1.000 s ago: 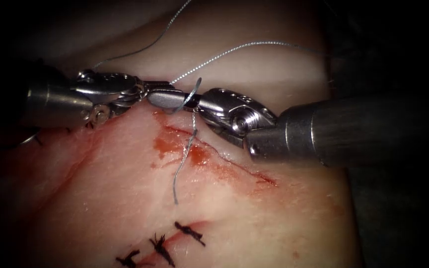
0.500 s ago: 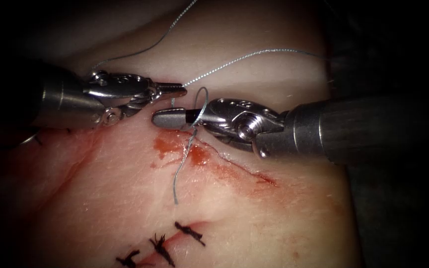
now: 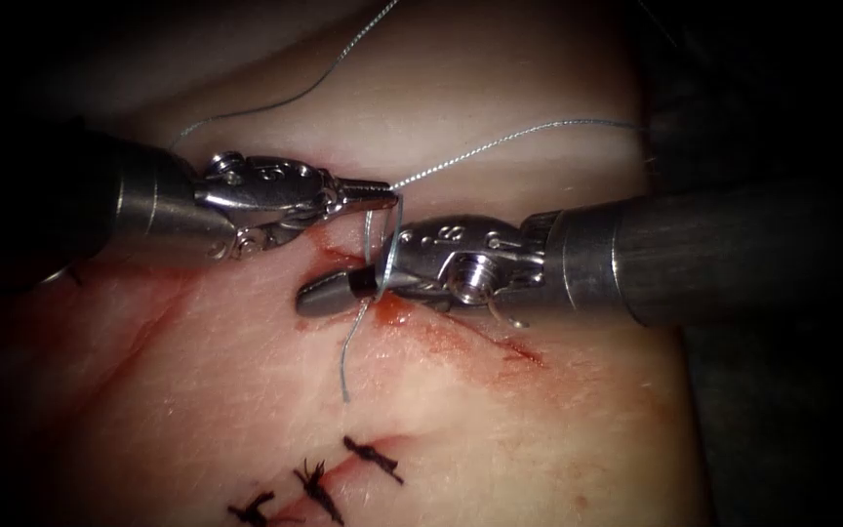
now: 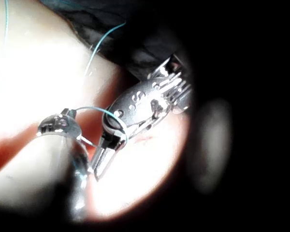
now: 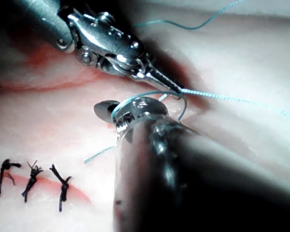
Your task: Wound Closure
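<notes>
My left tool [image 3: 368, 187] pinches the thread [image 3: 500, 144] at twelve o'clock, looped round my right tool [image 3: 329, 293] — fingers closed, empty; three stitches [image 3: 319, 483] done, the cut [image 3: 480, 337] still open.

I can't see the needle anywhere. The thread [image 3: 500, 141] runs off the top and right edges, so I can't see its far ends. My left tool [image 3: 368, 189] sits just above the cut's top end.

Left tool [image 3: 378, 188] shifted right, gripping thread [image 3: 500, 143]; right tool [image 3: 329, 293] dropped lower, loop around it.
</notes>
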`<state>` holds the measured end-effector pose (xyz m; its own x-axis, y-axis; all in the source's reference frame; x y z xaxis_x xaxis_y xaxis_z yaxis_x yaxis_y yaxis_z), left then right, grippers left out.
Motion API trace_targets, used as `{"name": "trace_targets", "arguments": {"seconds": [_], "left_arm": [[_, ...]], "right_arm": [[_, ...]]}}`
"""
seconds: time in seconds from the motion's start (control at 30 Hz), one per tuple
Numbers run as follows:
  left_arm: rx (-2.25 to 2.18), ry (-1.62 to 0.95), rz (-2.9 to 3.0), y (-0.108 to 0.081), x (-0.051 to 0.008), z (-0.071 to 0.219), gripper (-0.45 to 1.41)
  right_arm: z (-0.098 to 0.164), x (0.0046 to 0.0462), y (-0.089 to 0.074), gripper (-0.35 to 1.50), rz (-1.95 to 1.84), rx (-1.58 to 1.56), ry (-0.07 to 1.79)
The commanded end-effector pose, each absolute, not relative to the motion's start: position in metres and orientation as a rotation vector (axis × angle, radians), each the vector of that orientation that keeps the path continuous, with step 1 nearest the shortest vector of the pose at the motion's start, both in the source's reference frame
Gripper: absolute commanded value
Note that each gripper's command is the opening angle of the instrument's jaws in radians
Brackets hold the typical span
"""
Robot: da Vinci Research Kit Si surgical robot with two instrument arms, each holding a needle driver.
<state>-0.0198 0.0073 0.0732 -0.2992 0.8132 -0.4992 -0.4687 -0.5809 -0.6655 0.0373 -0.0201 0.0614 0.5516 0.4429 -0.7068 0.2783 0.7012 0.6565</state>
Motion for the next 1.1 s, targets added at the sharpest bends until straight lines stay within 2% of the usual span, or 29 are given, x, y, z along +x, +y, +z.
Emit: {"name": "trace_targets", "arguments": {"seconds": [0.03,0.6,0.83,0.87,1.0,1.1], "left_arm": [[-1.085,-0.501,1.989,0.0072,-0.0202,0.0738,-0.45],[-1.124,-0.519,2.066,0.0064,-0.0199,0.0744,-0.45],[-1.13,-0.529,2.076,0.0062,-0.0199,0.0746,-0.45],[-1.131,-0.531,2.078,0.0062,-0.0199,0.0745,-0.45],[-1.132,-0.535,2.081,0.0061,-0.0199,0.0746,-0.45],[-1.133,-0.533,2.082,0.0061,-0.0198,0.0746,-0.45]], "right_arm": [[0.0618,0.0377,-0.0198,-0.35,0.012,0.806,0.993],[0.0631,0.0369,-0.0182,-0.35,-0.634,0.719,0.857],[0.064,0.0376,-0.019,-0.35,-0.737,0.739,0.807],[0.0641,0.0378,-0.0192,-0.18,-0.754,0.743,0.805],[0.0643,0.0385,-0.02,-0.13,-0.793,0.754,0.8],[0.0643,0.0388,-0.0203,0.0,-0.814,0.761,0.799]]}}
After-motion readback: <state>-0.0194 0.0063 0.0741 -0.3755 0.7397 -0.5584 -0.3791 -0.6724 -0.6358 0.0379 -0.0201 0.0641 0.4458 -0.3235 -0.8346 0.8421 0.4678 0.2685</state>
